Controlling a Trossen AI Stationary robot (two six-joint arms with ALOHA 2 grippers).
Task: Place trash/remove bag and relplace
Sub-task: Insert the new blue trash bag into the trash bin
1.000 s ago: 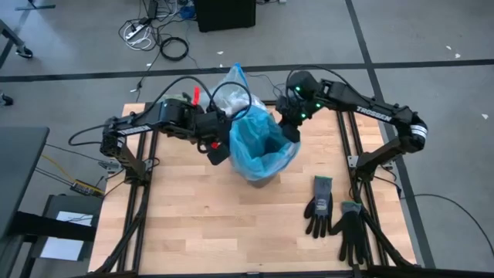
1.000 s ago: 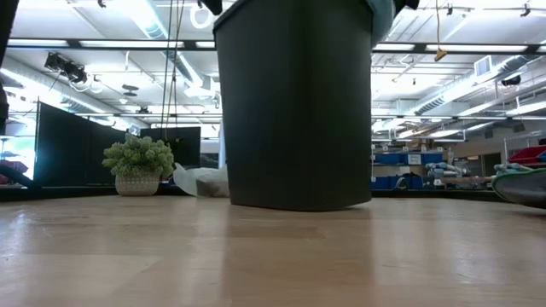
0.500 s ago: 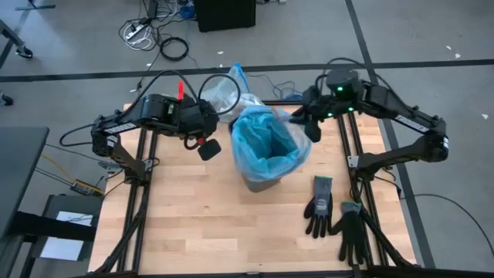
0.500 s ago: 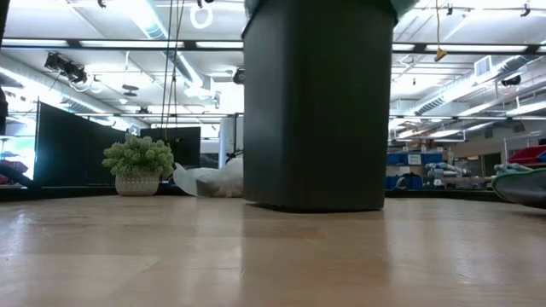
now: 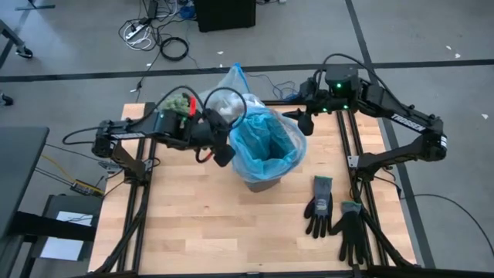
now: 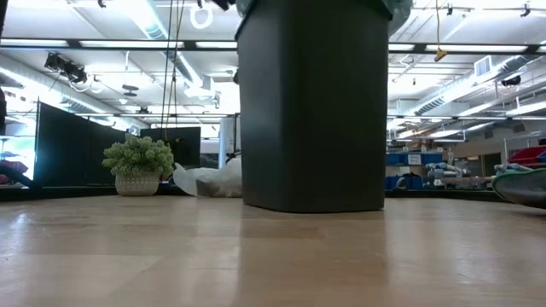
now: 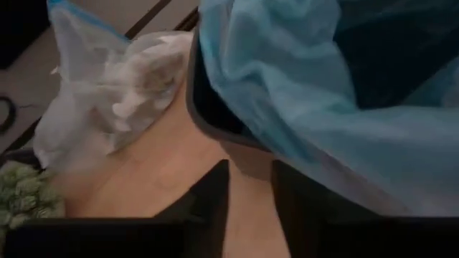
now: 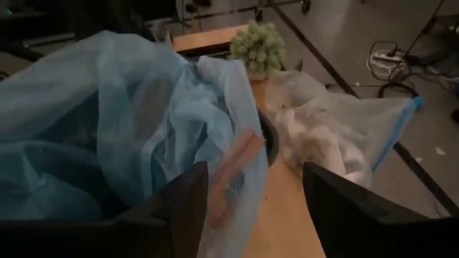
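Observation:
A black bin [image 5: 262,179] [image 6: 311,111] stands mid-table, with a light-blue plastic bag [image 5: 266,143] spread over its rim. Behind it, at the table's far edge, the grey-white bag [image 5: 226,96] [image 7: 107,93] lies on the wood, with crumpled white trash [image 8: 315,140] showing through it. My left gripper [image 5: 222,154] [image 7: 251,175] hangs open at the bin's left side, its fingers just short of the rim. My right gripper [image 5: 302,121] [image 8: 252,172] is partly open above the bin's far right rim. The blue bag's edge [image 8: 229,179] lies below its fingers.
A green fuzzy clump in a small pot [image 5: 176,102] [image 6: 136,166] stands at the far left. Two black gloves [image 5: 333,215] lie near the right edge. Bare wood [image 5: 201,224] stretches in front of the bin.
The bin has slid a little toward the table's right edge. My right gripper has risen and drawn back from the bin's rim toward the far right. My left gripper backed off to the left, then came back to the bin's left side. The blue bag lies wider over the rim.

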